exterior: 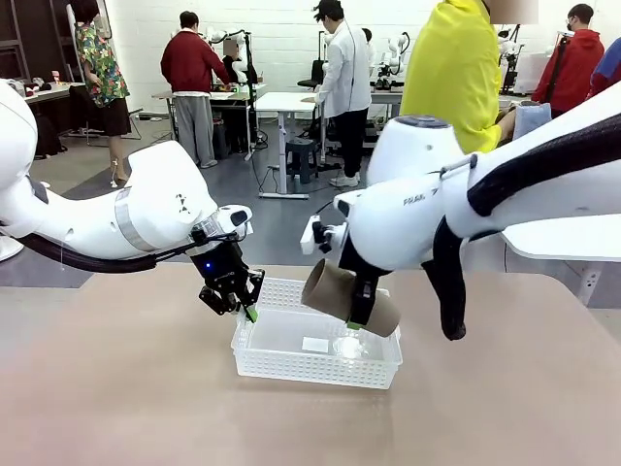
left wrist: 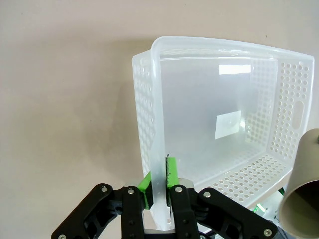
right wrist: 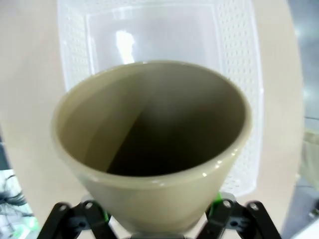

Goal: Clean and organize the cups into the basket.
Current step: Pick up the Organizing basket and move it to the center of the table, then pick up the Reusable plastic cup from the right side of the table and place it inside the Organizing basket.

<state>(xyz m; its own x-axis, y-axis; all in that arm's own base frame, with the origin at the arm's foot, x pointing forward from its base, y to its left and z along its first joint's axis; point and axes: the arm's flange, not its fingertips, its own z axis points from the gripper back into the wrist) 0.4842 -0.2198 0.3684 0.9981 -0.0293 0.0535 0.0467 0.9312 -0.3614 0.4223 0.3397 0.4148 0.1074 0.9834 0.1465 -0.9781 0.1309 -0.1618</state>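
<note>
Cup (exterior: 349, 296) of tan-brown, lying tilted on its side in the right hand (exterior: 354, 311), hangs above the basket (exterior: 291, 371), whose floor lies well beneath that hand's fingertips.

The main risk, as I judge it, is the drop. The cup is tapered and glossy, and the fingers grip across its sloping wall, so it could slide toward its narrow end and twist before it is let go. Released from where it hangs, it could strike the basket's rim or bounce and roll out over the low side onto the desk (exterior: 116, 388). Lowering it closer to the floor first would cut that risk.

A second risk sits with the left hand (left wrist: 160, 177). It pinches the thin near wall of the basket. That wall looks flexible, so any pull or lift from there could tip or drag the basket out from under the cup. The two hands are also over opposite ends of the same basket, so a sideways move by either could knock them together.

Right hand: fingers spread wide and clamped on the cup's body, one on each side, with the cup's open mouth turned back toward the wrist.

Left hand: fingers drawn together on the basket's wall, one green pad inside it and one outside.
</note>
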